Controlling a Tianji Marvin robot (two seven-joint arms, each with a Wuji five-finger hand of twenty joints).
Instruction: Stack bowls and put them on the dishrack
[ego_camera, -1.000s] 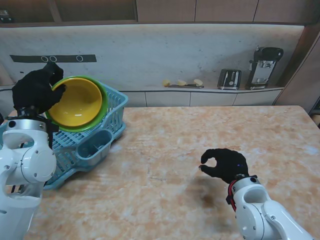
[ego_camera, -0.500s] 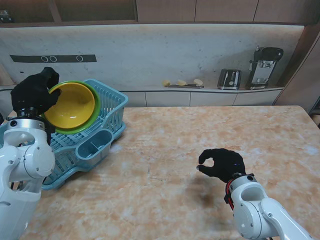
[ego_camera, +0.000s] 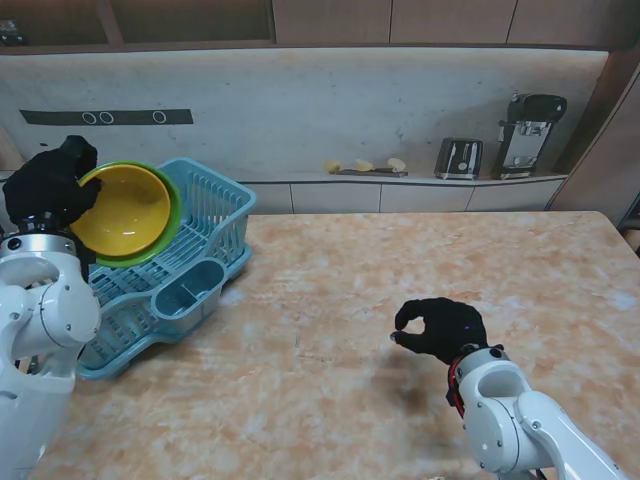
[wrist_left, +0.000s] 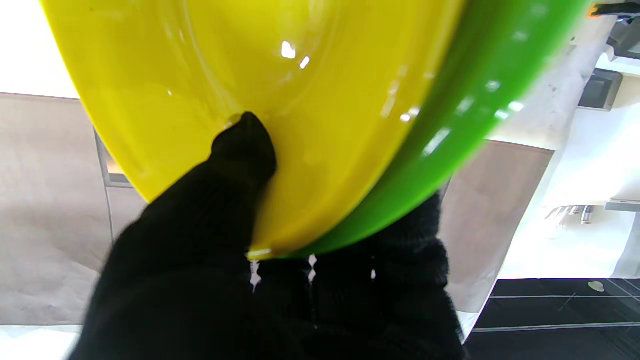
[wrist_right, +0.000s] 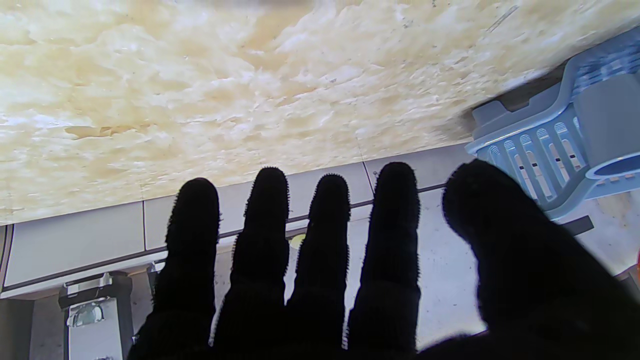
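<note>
A yellow bowl (ego_camera: 122, 211) sits nested inside a green bowl (ego_camera: 171, 222), and the pair is tilted on edge over the far left part of the light blue dishrack (ego_camera: 205, 215). My left hand (ego_camera: 48, 186) is shut on the stack's left rim. The left wrist view shows its thumb (wrist_left: 240, 150) inside the yellow bowl (wrist_left: 300, 100) and the other fingers behind the green bowl (wrist_left: 465, 100). My right hand (ego_camera: 440, 328) hovers low over the table at the near right, fingers apart and empty; its fingers (wrist_right: 325, 230) show straight in the right wrist view.
The dishrack has a cutlery cup (ego_camera: 188, 291) on its near right side. The marble-patterned table (ego_camera: 400, 280) stretches right of the rack. A toaster (ego_camera: 459, 158) and a coffee machine (ego_camera: 528, 132) stand on the back counter.
My left hand has carried the stacked bowls leftward and slightly toward me over the rack. The right hand has barely shifted.
</note>
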